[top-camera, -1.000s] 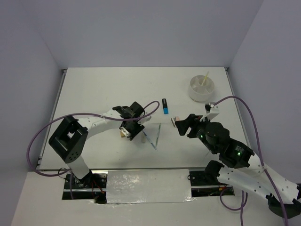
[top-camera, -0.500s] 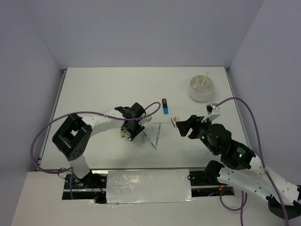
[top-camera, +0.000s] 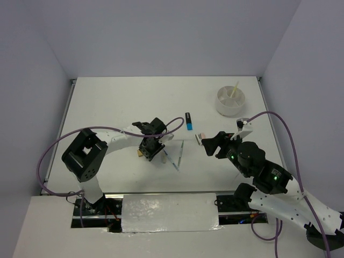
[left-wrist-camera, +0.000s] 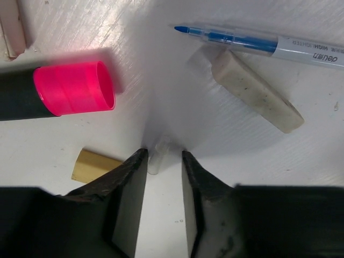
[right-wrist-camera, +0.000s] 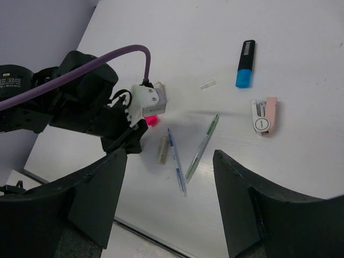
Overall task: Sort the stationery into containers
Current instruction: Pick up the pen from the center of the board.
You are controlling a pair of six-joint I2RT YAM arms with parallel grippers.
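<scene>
My left gripper (top-camera: pixel 151 152) is down at the table among stationery, its jaws (left-wrist-camera: pixel 164 155) a narrow gap apart, with a small clear cap (left-wrist-camera: pixel 158 156) lying between the tips. Around it lie a pink-and-black highlighter (left-wrist-camera: pixel 72 88), a tan eraser (left-wrist-camera: pixel 95 164), a whitish eraser (left-wrist-camera: pixel 256 91), a blue pen (left-wrist-camera: pixel 258 44) and a pinkish eraser (left-wrist-camera: pixel 13 29). My right gripper (top-camera: pixel 208 142) is open and empty above the table (right-wrist-camera: pixel 169 155). The round white bowl (top-camera: pixel 224 105) at the far right holds a thin yellow stick (top-camera: pixel 235 90).
A blue-and-black highlighter (top-camera: pixel 188 121) lies at the centre, also in the right wrist view (right-wrist-camera: pixel 244 63). A green pen (right-wrist-camera: pixel 202 146), a pink-and-white stapler-like item (right-wrist-camera: pixel 263 115) and another clear cap (right-wrist-camera: pixel 207 84) lie nearby. Walls enclose the table on three sides.
My left gripper has shifted slightly right and toward the near edge, lower over the items. The right arm has barely moved.
</scene>
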